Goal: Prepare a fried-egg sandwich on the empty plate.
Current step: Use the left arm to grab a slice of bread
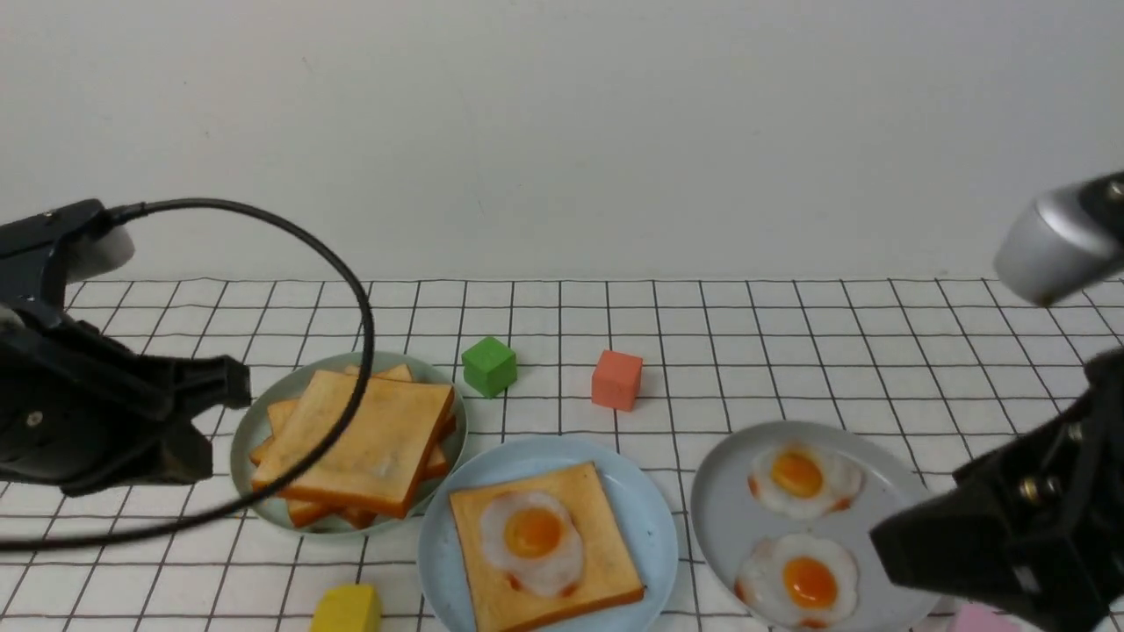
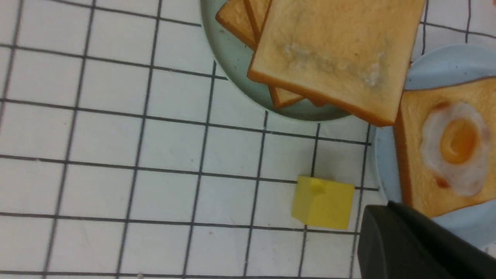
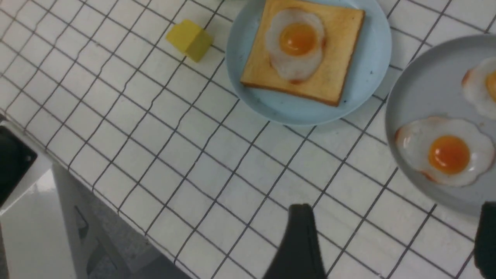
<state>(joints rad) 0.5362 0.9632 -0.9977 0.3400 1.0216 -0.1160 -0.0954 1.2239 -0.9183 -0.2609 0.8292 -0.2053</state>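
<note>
The half-built fried-egg sandwich (image 1: 549, 549) sits in the lower middle of the front view, on the pale blue plate (image 1: 654, 518). It is one square slice with a single egg (image 1: 532, 537) on top and no lid yet.

I judge the lid will come from the toast pile (image 1: 369, 439) on the sage-green plate (image 1: 250, 430), to the left of the blue one. Those slices look light and fairly stiff, like moulded foam. They are flat squares with a matte golden face and darker orange crusts, and the top one has a few whitish scuffs.

The left wrist view shows the top slice's corner overhanging the green rim. I'd pinch that edge, since there is room beneath it.

The egg looks glossy, thin and probably slick, with a domed yolk. A lid laid on it may rock or slide, so I'd place it flat and centred.

The speckled blue plate looks hard and smooth, so the bottom slice could skate if nudged.

The right gripper (image 3: 393, 228) has its jaws spread wide with nothing between them, near the grey plate (image 1: 716, 500). The left gripper (image 1: 206, 417) hangs beside the pile with its jaws shut.
</note>
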